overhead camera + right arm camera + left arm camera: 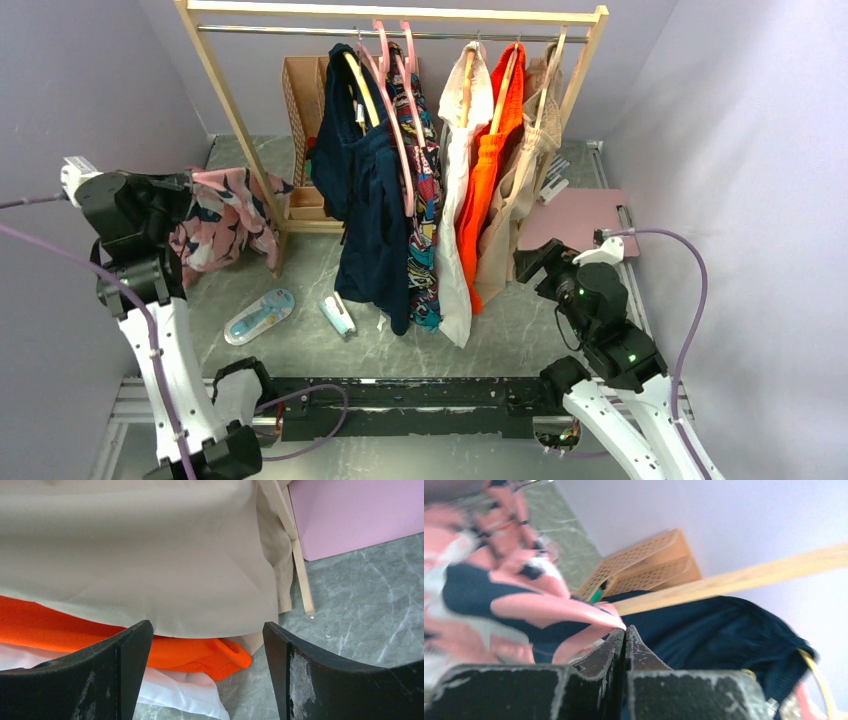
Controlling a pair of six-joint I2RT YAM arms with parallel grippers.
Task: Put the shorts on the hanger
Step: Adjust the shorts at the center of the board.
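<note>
The shorts [225,215], pink with navy and white print, hang bunched at the left, beside the rack's left post. My left gripper [188,182] is shut on a fold of the shorts [524,605], and the pink cloth meets its closed tips [625,630]. The pale-pink hanger [398,120] hangs by its hook from the metal rail, against the navy garment [365,220]. My right gripper [527,262] stands open low on the right, facing the hems of the beige [150,555] and orange [200,655] garments, with nothing between its fingers [207,632].
The wooden rack [240,130] carries navy, multicolour [425,200], white [455,200], orange [485,170] and beige garments. A perforated wooden box [300,100] stands behind it. A pink board [575,220] lies at the right. A blue-white object [258,316] and a smaller one [339,316] lie on the floor.
</note>
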